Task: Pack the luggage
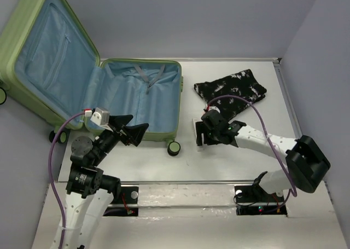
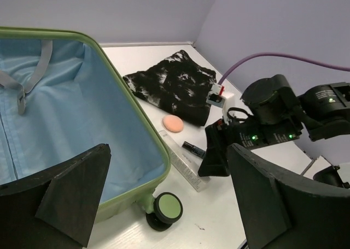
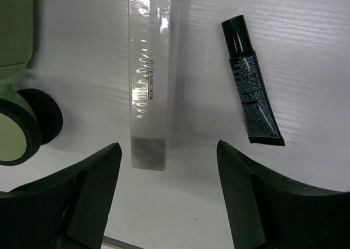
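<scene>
The luggage (image 1: 126, 98) lies open at the table's left, its lid (image 1: 49, 52) propped up and only grey straps on its light-blue lining (image 2: 82, 112). My left gripper (image 1: 131, 131) hovers open near the middle of its front edge, left of a green-hubbed wheel (image 2: 167, 208), holding nothing. My right gripper (image 1: 205, 134) is open above the table just right of the luggage. In the right wrist view its fingers (image 3: 168, 148) frame the near end of a long silver box (image 3: 149, 79), apart from it. A black tube (image 3: 251, 90) lies to the box's right.
A black-and-white patterned garment (image 1: 229, 87) lies folded at the back right. A peach sponge (image 2: 173, 123) sits between it and the luggage. Another luggage wheel (image 1: 174, 148) juts out at the front. Walls close in the table's back and right side.
</scene>
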Motion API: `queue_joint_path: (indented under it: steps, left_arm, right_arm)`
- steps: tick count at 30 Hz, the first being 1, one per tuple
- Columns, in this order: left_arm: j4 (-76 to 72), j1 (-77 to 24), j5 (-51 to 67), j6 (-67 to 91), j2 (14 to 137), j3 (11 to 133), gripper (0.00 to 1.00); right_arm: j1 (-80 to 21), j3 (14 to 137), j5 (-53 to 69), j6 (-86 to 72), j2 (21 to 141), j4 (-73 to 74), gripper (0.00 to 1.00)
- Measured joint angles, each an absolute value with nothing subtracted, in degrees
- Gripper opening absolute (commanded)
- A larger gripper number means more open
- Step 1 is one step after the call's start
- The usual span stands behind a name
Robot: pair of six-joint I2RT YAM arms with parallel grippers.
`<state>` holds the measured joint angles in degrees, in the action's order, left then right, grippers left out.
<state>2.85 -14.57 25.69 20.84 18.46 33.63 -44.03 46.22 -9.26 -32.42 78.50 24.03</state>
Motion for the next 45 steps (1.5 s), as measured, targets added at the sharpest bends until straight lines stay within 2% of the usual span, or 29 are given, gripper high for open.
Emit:
queue_joint_path:
  steps: [3,6,8,9,12,19,25,26,27,28,29,31,33,34,38,41,45]
  left_arm:
    - [2.9,-14.6,25.7,20.8,18.5,33.6,0.99]
    - [2.9,-14.6,25.7,20.8,18.5,33.6,0.99]
    - [2.9,-14.6,25.8,20.8,18.5,33.6,0.99]
    - [2.9,-14.6,25.8,20.8,18.5,33.6,0.99]
    - [2.9,-14.6,25.8,20.8,18.5,33.6,0.99]
    - [2.9,-14.6,25.8,20.8,18.5,33.6,0.99]
    - [2.9,-14.6,25.7,20.8,18.5,33.6,0.99]
    - [2.9,-14.6,25.6,20.9,18.5,33.6,0.99]
    - [2.9,-14.6,25.4,20.9,18.5,33.6,0.99]
    - [2.9,-14.6,25.3,20.9,18.5,33.6,0.99]
    - [2.9,-14.6,25.1,20.9,18.5,33.6,0.99]
    - [2.9,-14.6,24.9,20.9,18.5,33.6,0.99]
    - [3.0,-14.6,24.6,20.9,18.5,33.6,0.99]
    - [3.0,-14.6,24.5,20.9,18.5,33.6,0.99]
    - [3.0,-14.6,24.4,20.9,18.5,33.6,0.99]
    - [3.0,-14.5,24.4,20.9,18.5,33.6,0.99]
    - [3.0,-14.5,24.7,20.9,18.5,33.6,0.99]
  right_arm:
    - [-44.4,46.9,-9.3,-32.6,82.4,22.3,0.71]
    - [-44.6,47.6,-9.4,-32.7,86.1,21.5,0.62]
    - [-44.7,48.4,-9.5,-32.7,88.5,20.9,0.45]
    - [-44.8,49.2,-9.7,-32.7,90.0,20.8,0.33]
    - [-45.5,51.2,-11.2,-32.6,92.3,20.4,0.21]
    - [-51.4,54.0,-15.6,-32.4,85.2,24.1,0.19]
    - [-54.2,67.5,-17.6,-30.5,83.0,27.5,0.18]
    - [-54.2,72.1,-17.7,-29.6,84.8,28.3,0.19]
    - [-54.2,76.6,-17.6,-28.9,87.3,27.9,0.37]
    - [-54.2,79.7,-17.5,-28.3,89.1,27.4,0.37]
    - [-54.1,84.9,-17.2,-27.3,92.3,27.0,0.61]
    - [-54.0,92.1,-16.1,-26.0,97.9,25.3,0.79]
    - [-54.1,95.4,-15.2,-25.3,101.9,24.6,0.79]
    - [-54.1,95.2,-15.3,-25.2,102.4,24.2,0.75]
    - [-52.9,80.7,-15.3,-25.3,96.1,23.6,0.65]
    - [-48.2,67.9,-15.0,-25.5,86.5,25.9,0.65]
    - [-38.1,55.4,-14.6,-25.5,76.9,25.3,0.73]
